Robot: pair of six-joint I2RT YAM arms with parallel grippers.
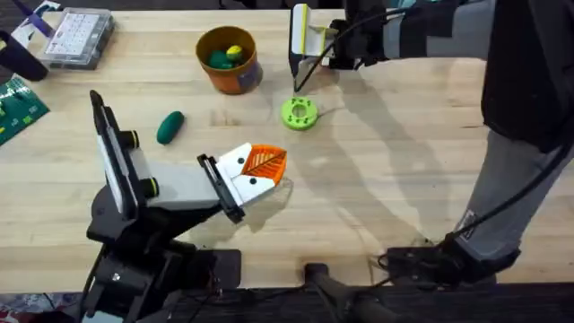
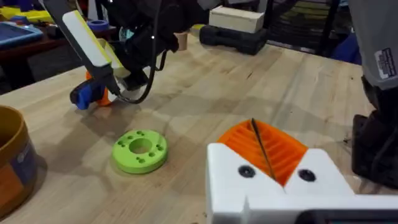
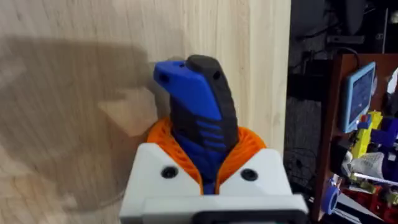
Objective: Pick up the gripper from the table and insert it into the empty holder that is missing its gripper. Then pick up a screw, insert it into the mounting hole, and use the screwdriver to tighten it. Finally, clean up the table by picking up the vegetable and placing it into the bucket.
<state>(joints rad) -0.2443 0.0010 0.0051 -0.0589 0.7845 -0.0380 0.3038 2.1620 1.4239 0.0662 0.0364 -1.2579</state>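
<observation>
My right gripper [image 1: 307, 43] is at the far side of the table, shut on the blue screwdriver [image 3: 198, 106], which sits between its orange pads [image 3: 244, 144]. In the left wrist view the screwdriver [image 2: 87, 95] hangs low over the wood under that gripper [image 2: 102, 59]; I cannot tell whether it touches. A lime-green disc with holes [image 1: 299, 112] lies just in front of it. The dark green vegetable [image 1: 169, 126] lies on the table left of centre. The bucket [image 1: 240, 79] stands behind it with green and yellow items inside. My left gripper [image 1: 265, 164] is shut and holds nothing. The screw is out of view.
A clear parts box [image 1: 79, 36] sits at the far left corner, and a green circuit board [image 1: 18, 108] lies at the left edge. A black cable [image 2: 138, 92] loops below the right gripper. Bare wood spans the middle and right of the table [image 1: 386, 152].
</observation>
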